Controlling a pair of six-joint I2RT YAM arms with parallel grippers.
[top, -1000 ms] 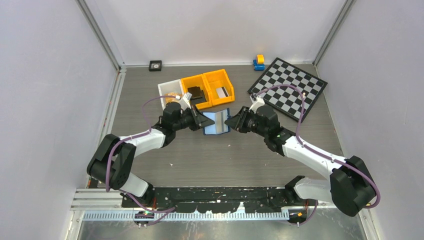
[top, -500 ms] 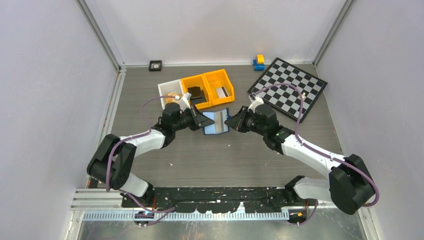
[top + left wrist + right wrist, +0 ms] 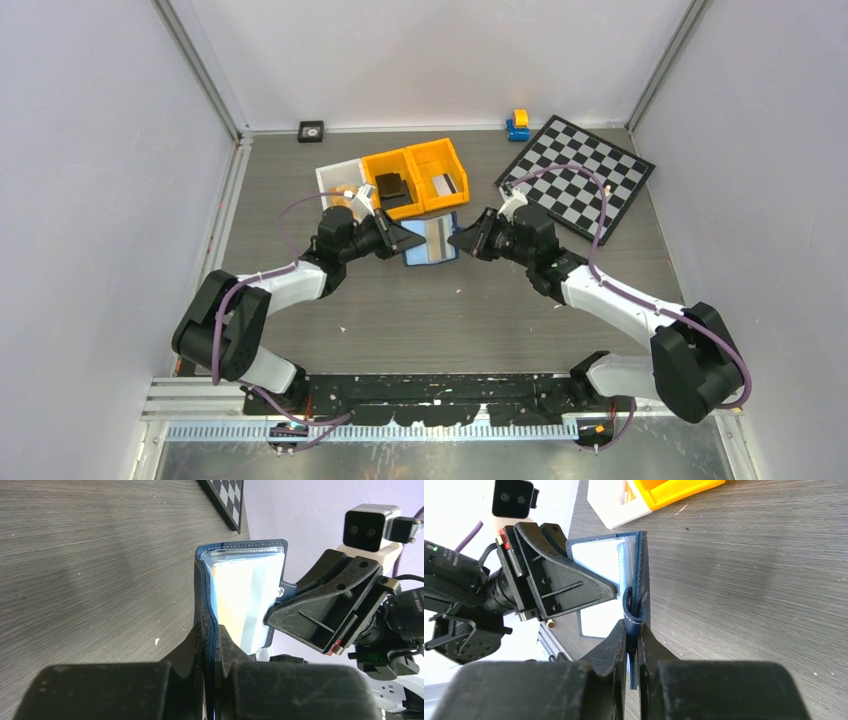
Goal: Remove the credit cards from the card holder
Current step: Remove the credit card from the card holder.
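Note:
The navy card holder (image 3: 432,241) is held open above the table between my two grippers. My left gripper (image 3: 404,240) is shut on its left flap; in the left wrist view the navy edge (image 3: 207,605) runs between my fingers. My right gripper (image 3: 460,242) is shut on its right flap, near the snap tab (image 3: 632,611). The pale blue-grey pocketed inside (image 3: 250,595) faces up. A tan strip that may be a card (image 3: 437,235) shows inside. Another card lies in the right orange bin (image 3: 446,184).
Two orange bins (image 3: 405,163) and a white bin (image 3: 336,178) stand just behind the holder; a black block (image 3: 389,186) lies in the left orange bin. A checkerboard (image 3: 580,175) lies at back right, a small yellow-blue toy (image 3: 517,124) behind it.
Both grippers have stayed about where they were, with the holder still held between them. The holder has tilted so a tan strip now shows inside.

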